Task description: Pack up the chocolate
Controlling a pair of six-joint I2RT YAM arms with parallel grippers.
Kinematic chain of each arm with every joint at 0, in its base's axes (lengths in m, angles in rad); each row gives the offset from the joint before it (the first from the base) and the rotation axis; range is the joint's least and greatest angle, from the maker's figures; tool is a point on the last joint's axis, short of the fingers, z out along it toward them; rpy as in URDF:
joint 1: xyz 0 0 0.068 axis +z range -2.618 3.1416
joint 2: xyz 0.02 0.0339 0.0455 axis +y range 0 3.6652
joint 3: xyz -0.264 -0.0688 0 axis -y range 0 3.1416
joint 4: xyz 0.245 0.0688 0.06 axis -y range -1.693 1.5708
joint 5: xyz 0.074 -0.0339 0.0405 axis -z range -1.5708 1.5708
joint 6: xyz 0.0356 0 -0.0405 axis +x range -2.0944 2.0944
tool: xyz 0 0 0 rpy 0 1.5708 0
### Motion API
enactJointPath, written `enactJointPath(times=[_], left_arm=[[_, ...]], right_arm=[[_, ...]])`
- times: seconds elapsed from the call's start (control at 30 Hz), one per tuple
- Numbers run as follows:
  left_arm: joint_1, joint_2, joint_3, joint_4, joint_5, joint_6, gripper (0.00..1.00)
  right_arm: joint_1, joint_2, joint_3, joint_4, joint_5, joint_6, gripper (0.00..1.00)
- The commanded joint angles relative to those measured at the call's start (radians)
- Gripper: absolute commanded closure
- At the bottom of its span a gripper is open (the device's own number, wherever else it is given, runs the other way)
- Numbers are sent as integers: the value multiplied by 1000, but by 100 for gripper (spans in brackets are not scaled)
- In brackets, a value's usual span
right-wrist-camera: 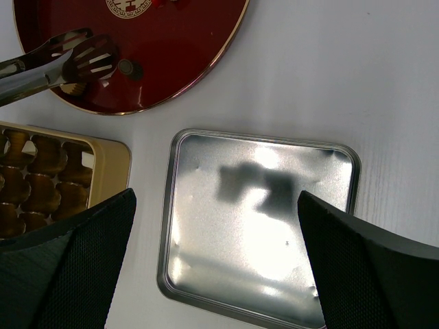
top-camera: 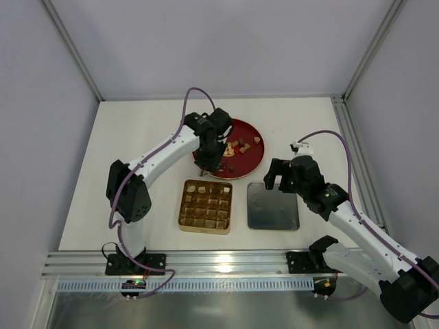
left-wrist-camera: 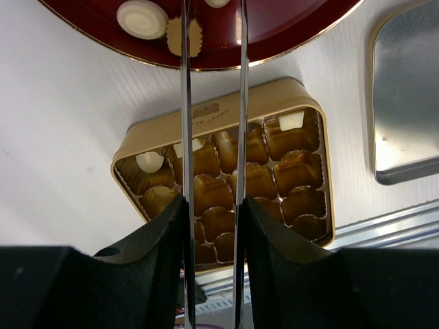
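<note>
The chocolate (top-camera: 241, 144) lies as several brown, tan and cream pieces on the round red plate (top-camera: 255, 159). The left wrist view shows a white round piece (left-wrist-camera: 142, 18) and a tan piece (left-wrist-camera: 185, 35) on it. My left gripper (top-camera: 209, 147) (left-wrist-camera: 211, 205) is shut on metal tongs (left-wrist-camera: 184, 103), whose tips (right-wrist-camera: 92, 60) hover over the plate's near edge with nothing seen between them. The gold gridded box (top-camera: 206, 206) (left-wrist-camera: 206, 113) holds a few pieces. My right gripper (top-camera: 280, 181) (right-wrist-camera: 216, 199) is open and empty above the silver lid (right-wrist-camera: 260, 226).
The silver lid (top-camera: 272, 205) lies right of the gold box, its corner in the left wrist view (left-wrist-camera: 405, 89). An aluminium rail (top-camera: 219, 264) runs along the table's near edge. White walls enclose the table on three sides.
</note>
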Motion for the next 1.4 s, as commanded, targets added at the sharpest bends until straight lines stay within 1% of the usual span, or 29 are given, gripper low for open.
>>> enactJointPath(times=[0.0, 0.2, 0.4, 1.37], left_arm=[[-6, 2, 53, 2, -28, 21, 66], [1, 25, 114, -7, -57, 24, 67], [7, 56, 176, -24, -55, 26, 68], [21, 22, 210, -60, -61, 32, 69]], right_arm=[[-3, -12, 9, 18, 12, -10, 0], [-8, -12, 13, 15, 15, -16, 0], [-8, -10, 13, 15, 15, -18, 0], [-14, 7, 11, 32, -2, -13, 0]])
